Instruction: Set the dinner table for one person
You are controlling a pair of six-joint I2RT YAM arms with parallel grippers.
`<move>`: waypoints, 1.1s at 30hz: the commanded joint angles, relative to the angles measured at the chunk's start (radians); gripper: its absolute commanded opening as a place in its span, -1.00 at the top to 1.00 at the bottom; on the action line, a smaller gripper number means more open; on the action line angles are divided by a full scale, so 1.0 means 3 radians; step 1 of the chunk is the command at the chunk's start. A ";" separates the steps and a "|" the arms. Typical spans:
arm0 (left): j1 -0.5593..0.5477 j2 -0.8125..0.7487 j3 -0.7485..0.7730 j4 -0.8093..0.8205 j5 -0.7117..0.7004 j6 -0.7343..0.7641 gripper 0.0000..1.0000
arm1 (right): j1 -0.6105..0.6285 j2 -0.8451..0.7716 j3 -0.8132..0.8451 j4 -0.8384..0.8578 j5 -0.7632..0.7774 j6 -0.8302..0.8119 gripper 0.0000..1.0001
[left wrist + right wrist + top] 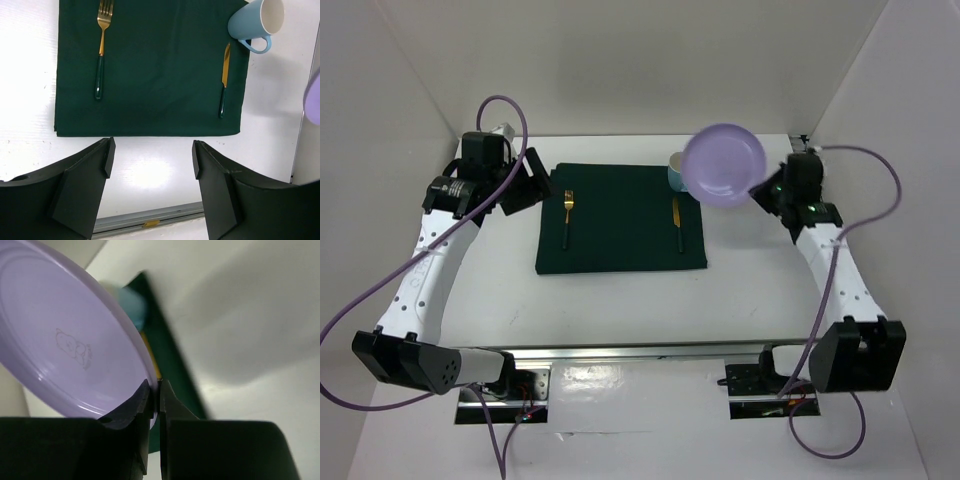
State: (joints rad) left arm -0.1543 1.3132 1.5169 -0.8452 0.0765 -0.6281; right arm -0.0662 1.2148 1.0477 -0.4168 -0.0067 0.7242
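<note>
Right wrist: table [250,410] beneath tool [156,390] (plate [65,340] pinched)

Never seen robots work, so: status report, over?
Right gripper shut on purple plate rim, plate held aloft over dinner table. Left gripper open, empty. Green mat bare between fork and knife; blue mug at mat corner.

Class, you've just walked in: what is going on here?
The right claw is shut on the rim of a lilac plate, holding it tilted in the air near the far right corner of the green mat. A fork and a knife lie on the mat, with a blue mug at that corner. The left claw hangs open over the white table, holding nothing.
</note>
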 commanded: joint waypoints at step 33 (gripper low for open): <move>-0.0012 -0.0169 0.0231 -0.0205 -0.0229 0.0069 -0.61 | 0.1851 0.2976 0.1928 -0.0078 -0.0096 0.0449 -0.08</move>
State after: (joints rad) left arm -0.1543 1.2850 1.5661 -0.9157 0.0132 -0.6277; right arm 0.4679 2.1181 1.5772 -0.4122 -0.0666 0.8555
